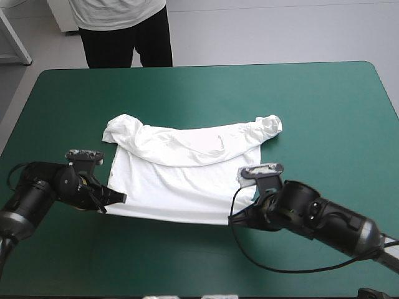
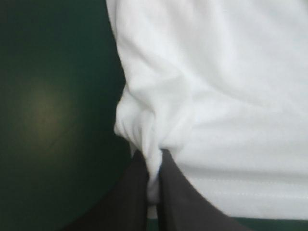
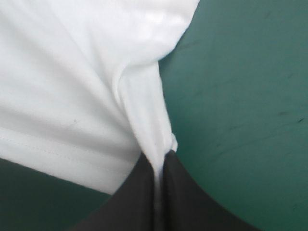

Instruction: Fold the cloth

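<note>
T-shirt (image 1: 181, 177) (white) pinched, left tool (image 2: 153, 185), right tool (image 3: 159, 180)

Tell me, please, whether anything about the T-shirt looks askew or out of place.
The T-shirt's near edge is held up off the table, both sleeves are bunched at its far corners, and the left gripper and right gripper each pinch a pucker at a near corner.

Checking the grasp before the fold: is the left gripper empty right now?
No, the left gripper is shut on a bunched edge of the white T-shirt, which is pinched up into it.
</note>
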Robot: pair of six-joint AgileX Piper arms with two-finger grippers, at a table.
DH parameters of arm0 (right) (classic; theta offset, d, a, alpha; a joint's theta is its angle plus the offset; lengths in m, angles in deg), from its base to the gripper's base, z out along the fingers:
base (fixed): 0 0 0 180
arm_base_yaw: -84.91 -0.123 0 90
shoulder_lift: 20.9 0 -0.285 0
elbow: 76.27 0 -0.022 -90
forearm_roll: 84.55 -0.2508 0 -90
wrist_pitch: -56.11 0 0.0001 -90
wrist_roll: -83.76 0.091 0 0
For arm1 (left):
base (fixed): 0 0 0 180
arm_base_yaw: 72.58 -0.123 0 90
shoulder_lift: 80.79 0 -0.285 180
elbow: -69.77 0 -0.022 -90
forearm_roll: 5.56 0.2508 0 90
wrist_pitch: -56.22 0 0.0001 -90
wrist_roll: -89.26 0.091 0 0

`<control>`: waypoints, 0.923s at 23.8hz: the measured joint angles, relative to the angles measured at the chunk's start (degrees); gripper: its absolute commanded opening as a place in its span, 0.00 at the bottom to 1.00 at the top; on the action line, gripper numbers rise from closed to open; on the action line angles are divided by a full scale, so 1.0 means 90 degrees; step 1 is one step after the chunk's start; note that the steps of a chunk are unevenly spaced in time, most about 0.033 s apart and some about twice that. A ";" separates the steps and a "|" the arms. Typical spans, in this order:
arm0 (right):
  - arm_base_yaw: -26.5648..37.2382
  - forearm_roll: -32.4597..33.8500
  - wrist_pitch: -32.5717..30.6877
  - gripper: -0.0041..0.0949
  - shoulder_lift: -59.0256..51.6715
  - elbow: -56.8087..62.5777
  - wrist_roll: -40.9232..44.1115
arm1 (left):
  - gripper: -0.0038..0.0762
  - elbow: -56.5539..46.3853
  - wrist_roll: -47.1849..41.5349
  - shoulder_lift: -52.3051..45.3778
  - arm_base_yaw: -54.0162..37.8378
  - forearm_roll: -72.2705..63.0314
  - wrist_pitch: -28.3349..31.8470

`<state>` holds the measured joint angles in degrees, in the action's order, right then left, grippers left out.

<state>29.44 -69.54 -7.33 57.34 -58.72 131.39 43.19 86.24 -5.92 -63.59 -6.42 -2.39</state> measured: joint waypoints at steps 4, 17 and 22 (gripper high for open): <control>0.0726 0.0280 -0.0655 0.02 -0.0168 -0.1392 -0.1049 | 0.04 0.1747 0.0277 -0.0301 -0.0006 -0.0671 -0.0534; 0.1271 0.0868 -0.0904 0.03 0.0156 -0.6984 -0.3628 | 0.04 0.7086 0.0649 -0.0133 -0.0006 -0.1925 -0.0601; 0.1271 0.0904 -0.0904 0.03 0.0708 -0.9088 -0.4364 | 0.04 0.8631 0.0682 0.0262 -0.0006 -0.2452 -0.0295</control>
<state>40.88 -61.41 -15.47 63.72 -140.51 92.12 120.87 92.38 -3.56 -63.64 -28.49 -5.04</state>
